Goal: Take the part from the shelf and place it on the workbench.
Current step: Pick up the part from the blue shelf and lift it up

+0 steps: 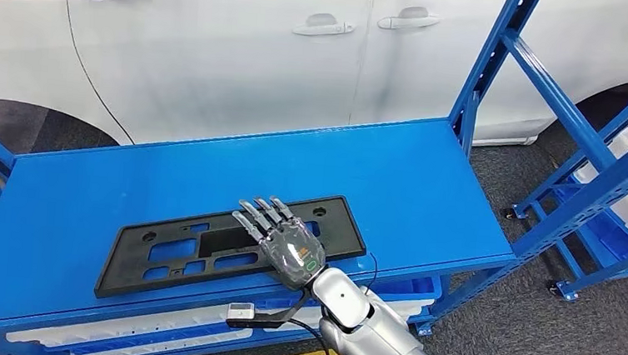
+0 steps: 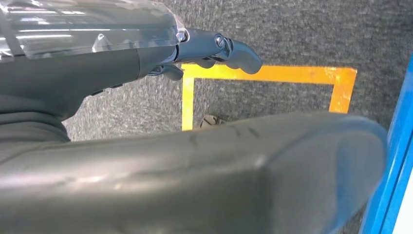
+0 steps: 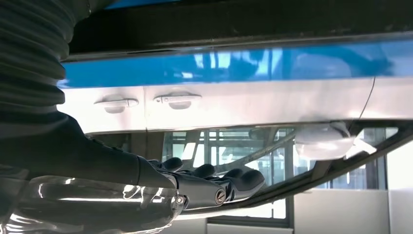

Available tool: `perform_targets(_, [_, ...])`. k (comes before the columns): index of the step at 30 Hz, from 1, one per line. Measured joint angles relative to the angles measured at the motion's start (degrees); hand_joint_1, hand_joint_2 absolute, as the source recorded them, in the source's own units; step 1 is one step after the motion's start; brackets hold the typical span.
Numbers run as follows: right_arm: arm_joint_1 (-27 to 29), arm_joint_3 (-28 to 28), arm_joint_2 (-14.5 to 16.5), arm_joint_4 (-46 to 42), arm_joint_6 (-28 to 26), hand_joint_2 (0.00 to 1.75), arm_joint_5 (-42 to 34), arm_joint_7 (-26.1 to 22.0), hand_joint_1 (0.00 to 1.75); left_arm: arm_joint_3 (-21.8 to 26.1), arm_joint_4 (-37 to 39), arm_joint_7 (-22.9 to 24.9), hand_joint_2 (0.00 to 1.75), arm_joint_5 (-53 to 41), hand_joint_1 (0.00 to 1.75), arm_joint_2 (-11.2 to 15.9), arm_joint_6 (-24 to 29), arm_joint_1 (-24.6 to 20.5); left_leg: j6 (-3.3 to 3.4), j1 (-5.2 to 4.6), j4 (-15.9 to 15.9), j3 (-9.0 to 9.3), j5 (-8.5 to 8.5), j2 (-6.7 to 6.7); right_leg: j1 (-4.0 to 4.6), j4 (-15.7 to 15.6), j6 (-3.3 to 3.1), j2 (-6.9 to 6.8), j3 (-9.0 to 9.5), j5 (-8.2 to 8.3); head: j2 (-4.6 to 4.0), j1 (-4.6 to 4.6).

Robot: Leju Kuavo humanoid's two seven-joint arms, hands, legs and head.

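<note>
Lying flat on the blue surface (image 1: 427, 185), the black plastic part (image 1: 205, 249) sits right under the right hand (image 1: 289, 247), whose fingers (image 1: 259, 215) stretch out straight and apart. The left hand (image 2: 214, 51) hangs over the floor, holding nothing, fingers a little bent.

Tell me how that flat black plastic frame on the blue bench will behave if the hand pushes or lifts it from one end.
The black frame lies flat with nothing round to it, so a push should slide it over the smooth blue bench rather than roll or tip it. It is thin, long and full of cut-outs, so probably light. Lifted by the right hand at one end, it may flex or droop.
</note>
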Motion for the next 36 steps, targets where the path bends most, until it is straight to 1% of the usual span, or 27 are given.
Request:
perform_targets(3, [-0.41,0.25,0.61,1.13,-0.07,1.75,0.44,0.33,0.00,-0.01,0.00,0.01,0.00,-0.04,0.00,0.07,0.00,0.08,-0.69,0.20,11.13,-5.29,-5.13,-0.01,0.07,-0.06,-0.45,-0.06,0.09,-0.06,0.00,0.00])
perform_targets(4, [-0.44,0.40,0.70,1.52,-0.10,1.75,0.92,0.53,0.00,-0.01,0.00,0.01,0.00,-0.05,0.00,0.12,0.00,0.17,-0.81,0.22,13.61,-6.59,-5.65,0.00,0.13,-0.04,-0.50,-0.05,0.12,-0.11,0.00,0.00])
perform_targets(5, [-0.51,0.56,0.81,1.93,-0.13,1.75,1.47,0.74,0.00,-0.01,0.00,0.00,0.00,-0.08,0.00,0.16,0.00,0.27,-0.85,0.23,13.84,-6.84,-4.97,0.00,0.15,-0.02,-0.50,-0.02,0.19,-0.16,0.00,0.00])
perform_targets(6, [-0.65,0.71,1.00,2.42,-0.15,1.75,1.97,0.89,0.00,-0.01,0.00,-0.02,0.00,-0.11,0.00,0.23,0.00,0.34,-0.82,0.24,11.68,-5.94,-3.24,0.00,0.16,0.00,-0.45,0.04,0.32,-0.23,0.00,0.00])
perform_targets(7, [-0.87,0.83,1.29,2.94,-0.15,1.75,2.29,0.95,0.00,-0.01,0.00,-0.06,0.00,-0.13,0.00,0.30,0.00,0.35,-0.74,0.26,7.69,-4.13,-0.91,0.00,0.15,0.04,-0.35,0.12,0.48,-0.33,0.00,0.00])
perform_targets(8, [-1.19,0.91,1.66,3.54,-0.16,1.75,2.48,0.91,0.00,-0.01,0.00,-0.10,0.00,-0.14,0.00,0.35,0.00,0.32,-0.57,0.22,3.52,-2.15,0.85,-0.01,0.24,0.10,-0.18,0.19,0.60,-0.45,0.00,0.00])
perform_targets(9, [-1.58,1.00,2.03,4.19,-0.20,1.75,2.60,0.80,0.00,-0.01,0.00,-0.16,0.00,-0.14,0.00,0.40,0.01,0.24,-0.27,0.13,0.18,-0.61,2.02,-0.07,0.34,0.21,0.03,0.25,0.61,-0.55,0.00,0.00])
perform_targets(10, [-2.00,1.11,2.36,4.87,-0.26,1.75,2.71,0.62,0.00,-0.01,0.00,-0.23,0.00,-0.11,0.00,0.42,0.02,0.18,0.05,0.02,-1.75,0.23,2.46,-0.13,0.45,0.28,0.26,0.28,0.54,-0.58,0.00,0.00])
perform_targets(13, [-2.99,1.57,3.14,6.75,-0.50,1.75,2.87,-0.23,0.00,-0.01,0.00,-0.32,0.00,0.03,0.00,0.53,0.08,0.25,1.16,0.00,-2.56,0.39,2.51,-0.23,0.52,0.34,1.06,0.26,0.40,-0.60,0.00,0.00])
perform_targets(14, [-3.27,1.76,3.38,7.25,-0.58,1.75,2.87,-0.54,0.00,-0.01,0.00,-0.33,0.00,0.13,0.00,0.56,0.11,0.27,1.52,0.13,-2.70,0.46,2.63,-0.21,0.51,0.88,1.36,0.24,0.22,-1.08,0.00,0.00])
perform_targets(15, [-3.60,2.00,3.64,7.74,-0.64,1.75,2.89,-0.84,0.00,-0.01,0.00,-0.36,0.00,0.25,0.00,0.57,0.14,0.27,1.88,0.28,-2.87,0.53,2.75,-0.18,0.49,2.44,1.64,0.22,-0.45,-2.16,0.00,0.00])
perform_targets(16, [-3.91,2.27,3.85,8.20,-0.67,1.75,2.99,-1.05,0.00,-0.01,0.00,-0.40,0.00,0.39,0.00,0.59,0.20,0.24,2.13,0.34,-2.97,0.56,2.83,-0.14,0.41,5.18,1.87,0.19,-1.71,-3.77,0.00,0.00])
perform_targets(18, [-4.39,3.05,4.29,9.28,-0.20,1.75,3.55,-1.26,0.00,0.00,0.00,-0.48,0.00,0.63,0.00,0.64,0.35,0.24,2.39,0.26,-2.96,0.48,2.82,-0.11,0.25,13.09,2.16,0.16,-5.52,-7.38,0.00,0.00])
perform_targets(19, [-4.55,3.53,4.51,9.87,0.44,1.75,4.02,-1.27,0.02,0.01,0.00,-0.51,0.00,0.67,0.00,0.68,0.42,0.27,2.41,0.23,-2.94,0.47,2.81,-0.11,0.17,16.11,2.24,0.16,-7.04,-8.21,0.00,0.00])
perform_targets(20, [-4.81,4.04,4.79,10.44,1.26,1.75,4.49,-1.22,0.21,0.03,0.00,-0.52,0.00,0.68,0.00,0.71,0.46,0.32,2.41,0.22,-2.92,0.50,2.78,-0.12,0.12,17.25,2.24,0.15,-7.68,-7.98,0.00,0.00])
perform_targets(21, [-5.22,4.55,5.13,10.96,2.24,1.75,4.91,-1.16,0.59,0.04,0.00,-0.53,0.00,0.68,0.00,0.74,0.49,0.35,2.37,0.21,-2.90,0.58,2.76,-0.13,0.10,16.00,2.15,0.15,-7.17,-6.66,0.00,0.00])
perform_targets(23, [-6.40,5.45,5.89,12.02,4.41,1.75,5.41,-1.01,1.43,0.05,0.00,-0.55,0.00,0.68,0.00,0.75,0.44,0.35,2.18,0.17,-2.89,0.83,2.64,-0.16,0.14,8.30,1.64,0.14,-3.51,-2.61,0.00,0.00])
perform_targets(24, [-7.02,5.92,6.33,12.69,5.70,1.75,5.57,-0.95,1.67,0.05,0.00,-0.56,0.00,0.68,0.00,0.75,0.35,0.34,1.98,0.05,-2.80,0.87,2.53,-0.19,0.24,4.46,1.37,0.11,-1.68,-1.21,0.00,0.00])
perform_targets(25, [-7.57,6.37,6.73,13.42,6.99,1.75,5.71,-0.89,1.73,0.05,0.00,-0.58,0.00,0.68,0.00,0.74,0.27,0.34,1.73,-0.05,-2.74,0.85,2.45,-0.21,0.36,1.83,1.12,0.09,-0.47,-0.44,0.00,0.00])
perform_targets(26, [-8.06,6.80,7.17,14.21,8.20,1.75,5.84,-0.85,1.75,0.05,0.00,-0.60,0.00,0.69,0.00,0.74,0.19,0.36,1.43,-0.14,-2.70,0.79,2.39,-0.21,0.47,0.62,0.91,0.12,0.03,-0.32,0.00,0.00])
perform_targets(28, [-8.98,7.59,8.09,15.74,9.95,1.75,5.94,-0.81,1.75,0.08,0.00,-0.67,0.00,0.74,0.00,0.74,0.15,0.39,0.73,-0.09,-2.75,0.76,2.32,-0.16,0.51,0.24,0.46,0.21,0.09,-0.21,0.00,0.00])
perform_targets(30, [-9.80,8.19,8.92,17.21,10.77,1.75,5.70,-0.81,1.75,0.11,0.01,-0.77,0.00,0.92,0.00,0.68,0.13,0.38,0.05,0.08,-1.20,0.21,1.07,-0.16,0.27,-0.30,-0.11,0.17,0.38,0.06,0.00,0.00])
perform_targets(31, [-10.11,8.41,9.25,17.85,10.96,1.75,5.49,-0.81,1.75,0.13,0.02,-0.81,0.00,1.01,0.00,0.63,0.11,0.39,-0.25,0.18,1.19,-0.82,-0.42,-0.17,0.13,-0.53,-0.33,0.09,0.51,0.17,0.00,0.00])
perform_targets(33, [-10.45,8.74,9.67,18.91,11.21,1.75,5.14,-0.81,1.75,0.17,0.02,-0.90,0.00,1.11,0.00,0.54,0.08,0.50,-0.78,0.36,8.68,-4.21,-4.10,-0.18,0.15,-0.57,-0.54,-0.01,0.53,0.16,0.00,0.00])
perform_targets(34, [-10.51,8.89,9.75,19.34,11.32,1.75,5.00,-0.81,1.75,0.20,0.02,-0.99,0.00,1.14,0.00,0.54,0.05,0.60,-1.00,0.44,11.95,-5.77,-5.18,-0.18,0.18,-0.55,-0.57,-0.03,0.53,0.15,0.00,0.00])
perform_targets(35, [-10.58,9.04,9.80,19.67,11.37,1.75,4.87,-0.77,1.75,0.21,0.02,-1.20,0.00,1.18,0.00,0.54,-0.04,0.71,-1.15,0.50,13.48,-6.54,-5.21,-0.17,0.18,-0.53,-0.57,-0.02,0.55,0.12,0.00,0.00])
perform_targets(36, [-10.73,9.20,9.84,19.93,11.40,1.75,4.69,-0.73,1.75,0.22,0.02,-1.49,0.00,1.22,0.00,0.54,-0.18,0.79,-1.25,0.57,12.71,-6.22,-4.09,-0.17,0.16,-0.49,-0.54,0.01,0.62,0.08,0.00,0.00])
